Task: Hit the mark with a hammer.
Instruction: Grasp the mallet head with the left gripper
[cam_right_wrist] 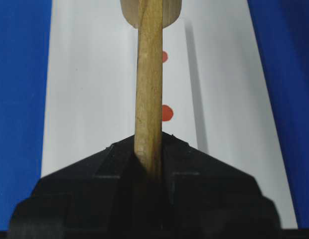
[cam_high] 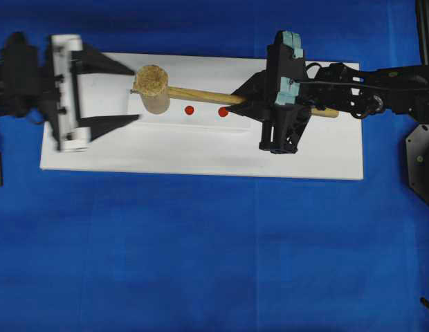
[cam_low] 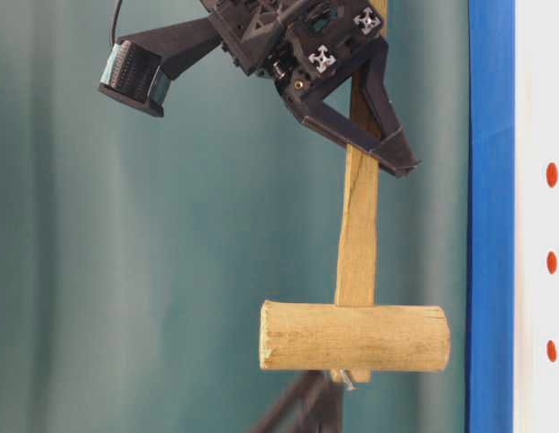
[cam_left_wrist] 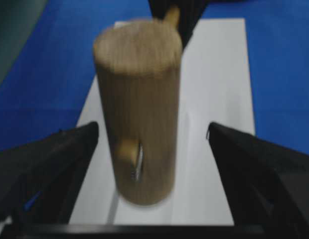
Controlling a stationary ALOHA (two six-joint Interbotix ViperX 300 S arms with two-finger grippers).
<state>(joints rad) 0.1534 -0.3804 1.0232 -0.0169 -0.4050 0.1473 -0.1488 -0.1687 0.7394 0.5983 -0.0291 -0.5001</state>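
Note:
The hammer, a light wooden mallet, hangs clear of the white board (cam_high: 201, 155). Its thick head (cam_high: 152, 88) (cam_low: 352, 336) (cam_left_wrist: 137, 109) is over the board's left half. Its handle (cam_high: 201, 94) (cam_right_wrist: 148, 74) runs right into my right gripper (cam_high: 242, 104) (cam_right_wrist: 148, 144), which is shut on it. My left gripper (cam_high: 135, 95) (cam_left_wrist: 152, 128) is open, one finger on each side of the head, and neither touches it. Red marks (cam_high: 189, 110) (cam_high: 223, 111) (cam_right_wrist: 167, 113) lie on the board beside the handle. The table-level view shows a gap between the head and the board (cam_low: 541, 90).
Blue cloth (cam_high: 201, 263) covers the table around the board. Three red dots (cam_low: 552, 262) line the board in the table-level view. A black mount (cam_high: 421, 159) stands at the right edge.

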